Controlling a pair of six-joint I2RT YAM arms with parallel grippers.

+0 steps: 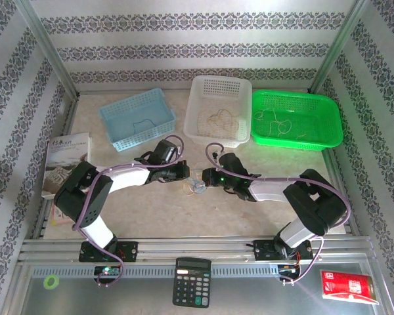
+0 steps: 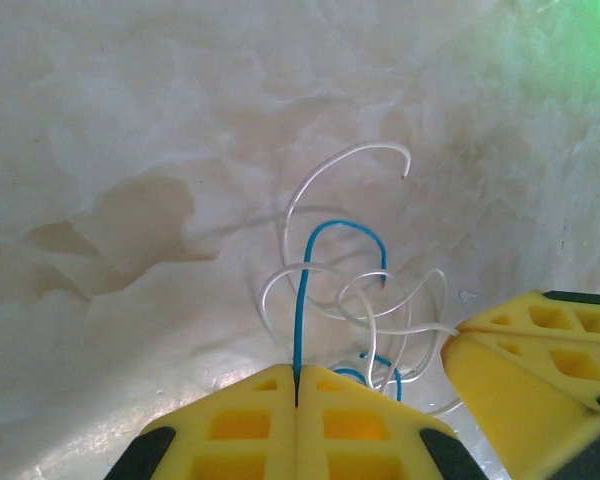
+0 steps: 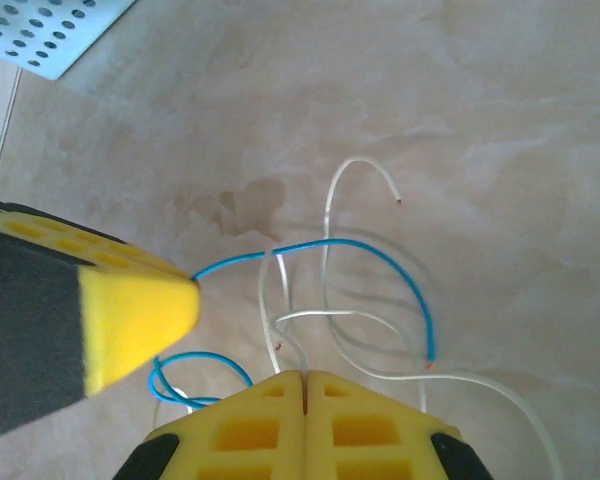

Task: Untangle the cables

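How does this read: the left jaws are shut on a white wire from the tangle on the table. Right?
No: the left gripper has its jaws shut on the blue wire, not a white one; the left wrist view shows it.

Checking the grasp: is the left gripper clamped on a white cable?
No, the left gripper is shut on the blue cable, which rises from where its jaws meet.

The cables point(image 2: 301, 300) are sheathed in smooth, glossy plastic. The table point(image 2: 130, 120) is finished with a faint sheen. The pads point(image 2: 240, 425) are moulded matt.
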